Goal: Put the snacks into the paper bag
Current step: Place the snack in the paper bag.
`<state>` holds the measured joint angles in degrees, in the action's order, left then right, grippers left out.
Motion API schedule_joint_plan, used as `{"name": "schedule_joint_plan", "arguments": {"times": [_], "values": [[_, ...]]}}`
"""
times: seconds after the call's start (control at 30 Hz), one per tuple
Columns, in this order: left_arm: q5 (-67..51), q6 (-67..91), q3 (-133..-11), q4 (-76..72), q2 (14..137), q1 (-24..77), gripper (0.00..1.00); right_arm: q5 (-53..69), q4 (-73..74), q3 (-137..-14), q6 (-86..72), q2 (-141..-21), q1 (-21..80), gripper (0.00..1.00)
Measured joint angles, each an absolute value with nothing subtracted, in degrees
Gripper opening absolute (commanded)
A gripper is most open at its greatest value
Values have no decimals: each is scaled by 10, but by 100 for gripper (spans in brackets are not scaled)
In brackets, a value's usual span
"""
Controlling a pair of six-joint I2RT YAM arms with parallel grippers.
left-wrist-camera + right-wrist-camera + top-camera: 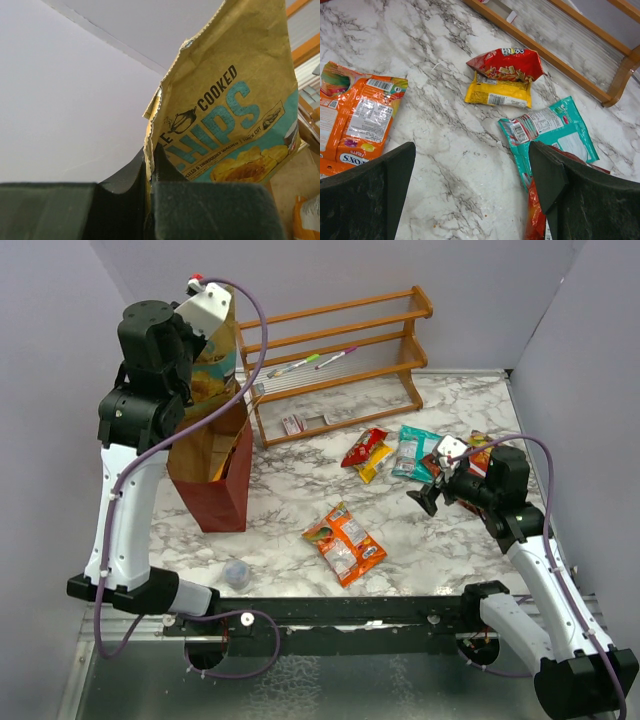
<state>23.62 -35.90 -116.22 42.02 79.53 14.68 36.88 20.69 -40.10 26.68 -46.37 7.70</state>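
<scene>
My left gripper (208, 340) is shut on the top edge of a large gold chip bag (218, 370), held over the open mouth of the dark-red paper bag (215, 490). In the left wrist view the chip bag (235, 100) is pinched between the fingers (149, 170). My right gripper (437, 495) is open and empty well above the marble table. In the right wrist view it (472, 175) hovers between an orange packet (360, 115) and a teal packet (550, 130). A red packet (507, 65) lies on a yellow one (497, 95). A red-orange packet (535, 220) lies by its right finger.
A wooden slatted rack (340, 360) with two marker pens (315, 360) stands at the back. A small clear cup (237, 573) sits in front of the paper bag. The orange packet (345, 543) lies mid-table. Grey walls close both sides.
</scene>
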Motion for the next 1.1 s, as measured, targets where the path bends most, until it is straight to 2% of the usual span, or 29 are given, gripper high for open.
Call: {"name": "schedule_joint_plan", "arguments": {"times": [0.17,0.4,0.8,1.1], "values": [[231,-351,-1214,492,825,147,0,370,210,-401,268,-464,77,95],[217,-350,-1220,551,827,147,0,373,210,-401,269,-464,77,95],[109,-309,-1222,588,824,147,0,374,211,-401,269,-465,77,95],[96,-289,-1230,606,829,147,0,375,212,-401,273,-465,77,95]]}}
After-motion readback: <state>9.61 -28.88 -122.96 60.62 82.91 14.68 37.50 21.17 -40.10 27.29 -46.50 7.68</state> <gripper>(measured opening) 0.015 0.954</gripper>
